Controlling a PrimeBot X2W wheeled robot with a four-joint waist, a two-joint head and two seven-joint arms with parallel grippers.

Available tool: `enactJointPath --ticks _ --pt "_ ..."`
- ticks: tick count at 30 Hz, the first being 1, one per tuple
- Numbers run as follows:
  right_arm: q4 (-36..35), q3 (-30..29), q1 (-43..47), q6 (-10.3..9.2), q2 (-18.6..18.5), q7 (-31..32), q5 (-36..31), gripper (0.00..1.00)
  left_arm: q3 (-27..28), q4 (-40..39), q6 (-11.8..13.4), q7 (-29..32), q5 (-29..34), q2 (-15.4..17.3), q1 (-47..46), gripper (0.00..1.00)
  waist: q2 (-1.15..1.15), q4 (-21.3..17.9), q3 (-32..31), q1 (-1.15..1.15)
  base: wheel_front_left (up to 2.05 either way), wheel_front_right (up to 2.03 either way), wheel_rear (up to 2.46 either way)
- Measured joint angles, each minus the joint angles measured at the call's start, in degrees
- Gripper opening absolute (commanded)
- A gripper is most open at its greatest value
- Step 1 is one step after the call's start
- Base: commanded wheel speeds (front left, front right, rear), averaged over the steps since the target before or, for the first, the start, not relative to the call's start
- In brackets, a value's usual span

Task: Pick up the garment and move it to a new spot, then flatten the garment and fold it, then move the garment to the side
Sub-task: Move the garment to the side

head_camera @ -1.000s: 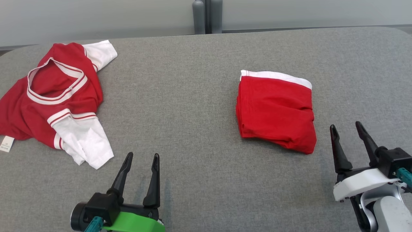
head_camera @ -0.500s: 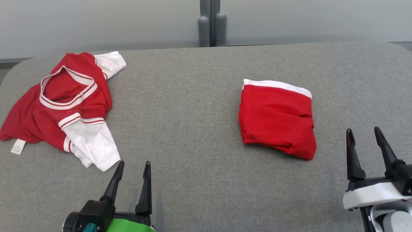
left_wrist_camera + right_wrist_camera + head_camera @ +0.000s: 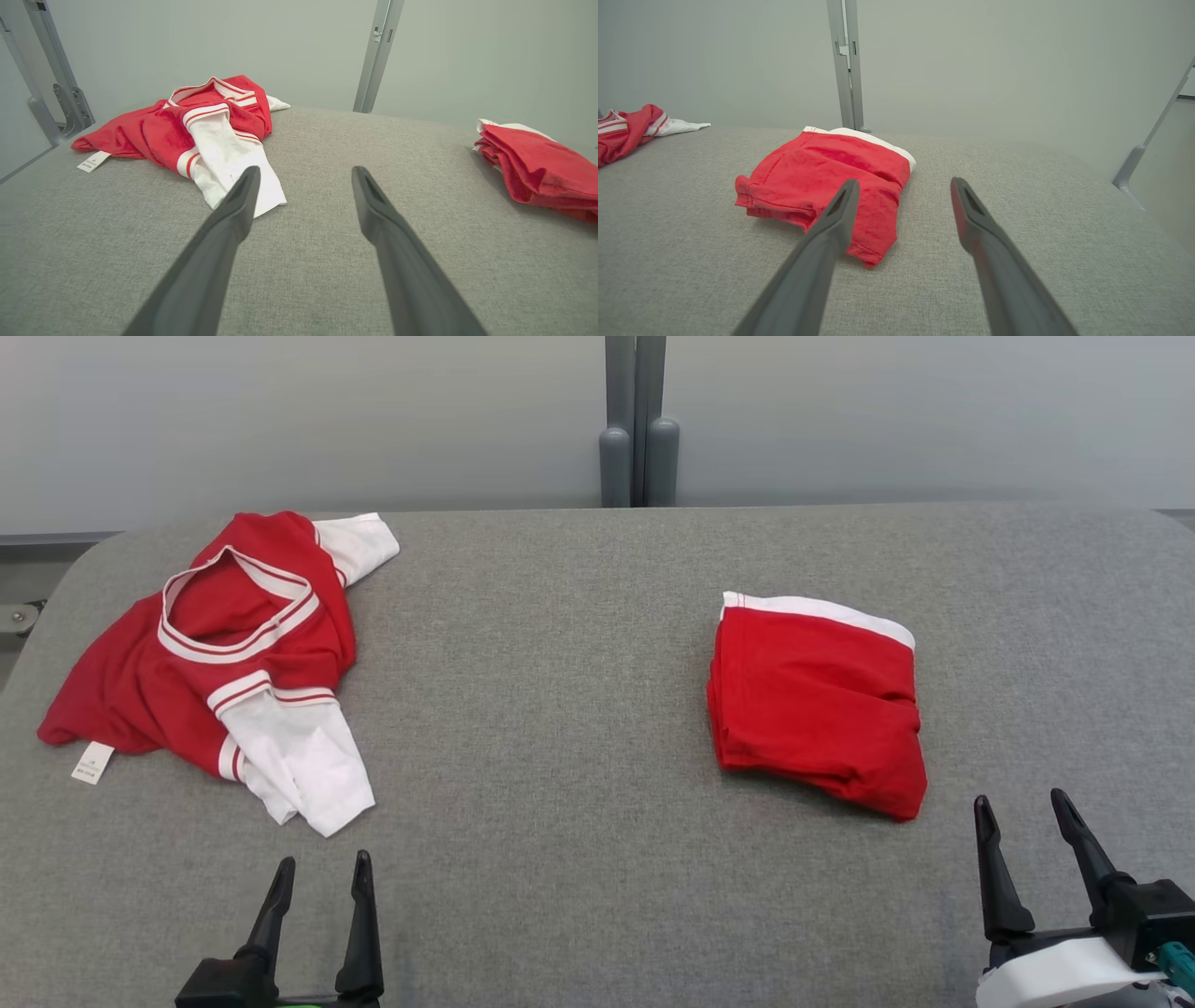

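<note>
Two red-and-white garments lie well apart on the grey fabric table [image 3: 560,728], both grippers empty

The crumpled red-and-white shirt [image 3: 215,653] lies at 10 o'clock on the table, its white sleeve [image 3: 308,775] trailing toward the left gripper [image 3: 323,859] at 7 o'clock, whose jaws are spread wide and hold nothing; the folded red garment [image 3: 822,709], white band on its far edge, sits at 2 o'clock, near the right gripper [image 3: 1019,797] at 5 o'clock, whose jaws are likewise apart and clear of the cloth
</note>
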Motion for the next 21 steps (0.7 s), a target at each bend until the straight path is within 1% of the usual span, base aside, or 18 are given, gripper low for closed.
enactJointPath --ticks 8,18,19,21 --pt "0.3 0.5 0.4 0.00 -0.1 0.0 0.0 1.00 2.9 0.3 -1.4 0.0 1.6 -1.2 0.6 1.00 0.00 0.1 -0.2 0.00 0.00 0.00 0.00" --pt "0.6 1.0 0.2 0.00 -0.2 0.0 0.3 1.00 4.2 0.9 -2.8 0.0 2.9 -2.1 0.6 1.00 0.00 -0.5 -0.3 0.00 0.00 0.00 0.00" --pt "0.5 0.3 -0.5 0.00 0.3 0.0 2.6 1.00 4.3 0.9 -2.9 0.0 2.9 -2.3 0.6 1.00 0.00 -0.6 -0.1 0.00 0.00 0.00 0.00" --pt "0.9 0.7 -1.6 0.00 0.5 0.0 5.2 1.00 4.3 1.0 -2.9 0.0 2.9 -2.3 0.6 1.00 0.00 -0.9 0.1 0.00 0.00 0.00 0.00"
